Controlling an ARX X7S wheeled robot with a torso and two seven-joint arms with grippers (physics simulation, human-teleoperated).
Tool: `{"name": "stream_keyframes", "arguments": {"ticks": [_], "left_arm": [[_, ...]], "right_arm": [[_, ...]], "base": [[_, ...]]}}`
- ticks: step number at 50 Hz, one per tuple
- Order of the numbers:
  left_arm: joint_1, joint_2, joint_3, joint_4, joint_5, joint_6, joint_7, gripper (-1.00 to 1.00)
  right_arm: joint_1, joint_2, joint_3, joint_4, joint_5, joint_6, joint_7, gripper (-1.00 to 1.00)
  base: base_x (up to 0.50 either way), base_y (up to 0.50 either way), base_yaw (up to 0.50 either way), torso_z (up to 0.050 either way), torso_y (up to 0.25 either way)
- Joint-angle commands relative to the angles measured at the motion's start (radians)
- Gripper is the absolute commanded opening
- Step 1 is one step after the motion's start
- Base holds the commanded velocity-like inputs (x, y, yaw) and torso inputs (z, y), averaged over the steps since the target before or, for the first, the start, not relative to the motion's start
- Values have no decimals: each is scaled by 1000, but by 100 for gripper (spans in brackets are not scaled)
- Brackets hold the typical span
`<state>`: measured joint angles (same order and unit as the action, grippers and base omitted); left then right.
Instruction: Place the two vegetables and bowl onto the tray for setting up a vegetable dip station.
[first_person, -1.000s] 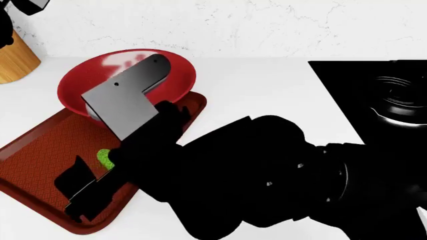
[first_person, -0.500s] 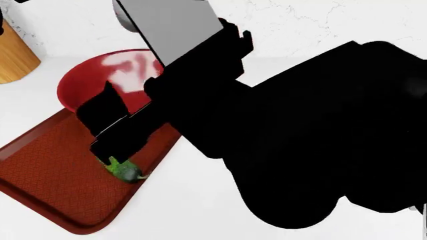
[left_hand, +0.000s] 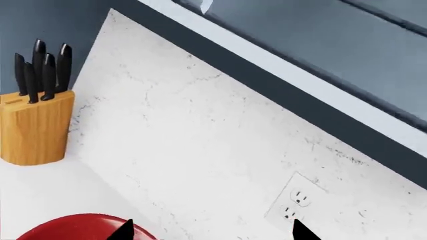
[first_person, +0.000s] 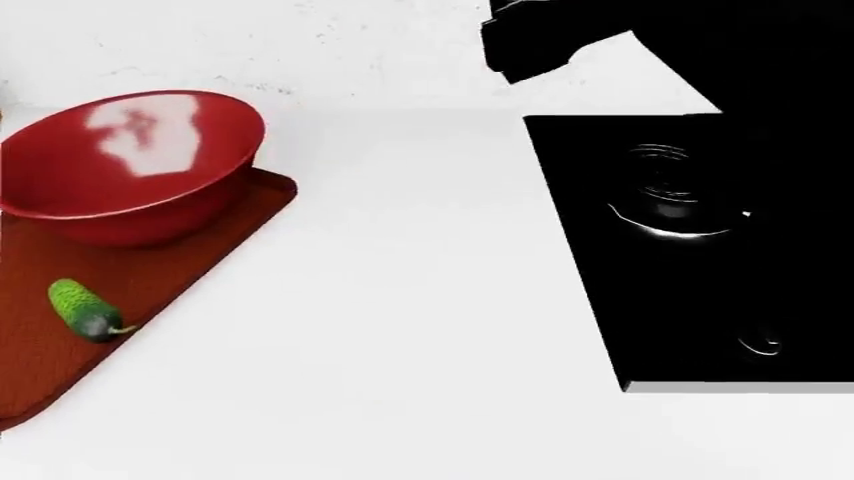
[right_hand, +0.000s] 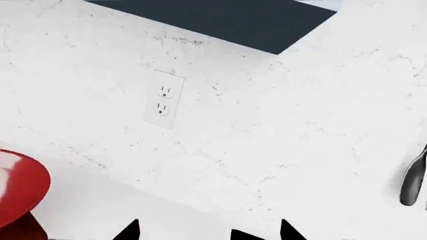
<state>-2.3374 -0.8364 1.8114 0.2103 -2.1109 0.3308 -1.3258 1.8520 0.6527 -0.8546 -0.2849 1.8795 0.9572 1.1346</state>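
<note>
Cucumber now lies uncovered on the tray, just in front of the red bowl and apart from it, its stalk end pointing away from the bowl. A second ago the right arm hung low over that spot with its fingers around the green shape; half a second ago it was already rising with the cucumber left below. Now the arm is gone from that side of the head view, and only a black piece of it shows beyond the dark cooktop, well away from the bowl. So the drop is made: bowl and cucumber both sit on the tray. No carrot shows in any view, so I judge that one vegetable remains. Both wrist cameras look at the marble wall behind the bowl. Each gripper shows two fingertips, left and right, standing well apart with nothing between them. A knife block stands beside the bowl
</note>
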Motion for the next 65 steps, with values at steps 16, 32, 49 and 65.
{"name": "stream_keyframes", "arguments": {"ticks": [16, 32, 49, 65], "left_arm": [[26, 12, -115, -14, 273, -238, 68, 100], [41, 5, -167, -11, 293, -266, 59, 100], [61, 1, -207, -5, 304, -287, 56, 100], [85, 9, -236, -13, 311, -300, 59, 100]], "right_arm": [[-77, 118, 29, 30, -183, -60, -102, 100], [-82, 123, 27, 29, -191, -61, -97, 100], [-72, 127, 27, 37, -171, -50, -69, 100], [-70, 130, 28, 40, -180, -50, -78, 100]], "base": [[-63, -500, 0, 0, 0], [1, -500, 0, 0, 0], [-5, -500, 0, 0, 0], [-25, -500, 0, 0, 0]]}}
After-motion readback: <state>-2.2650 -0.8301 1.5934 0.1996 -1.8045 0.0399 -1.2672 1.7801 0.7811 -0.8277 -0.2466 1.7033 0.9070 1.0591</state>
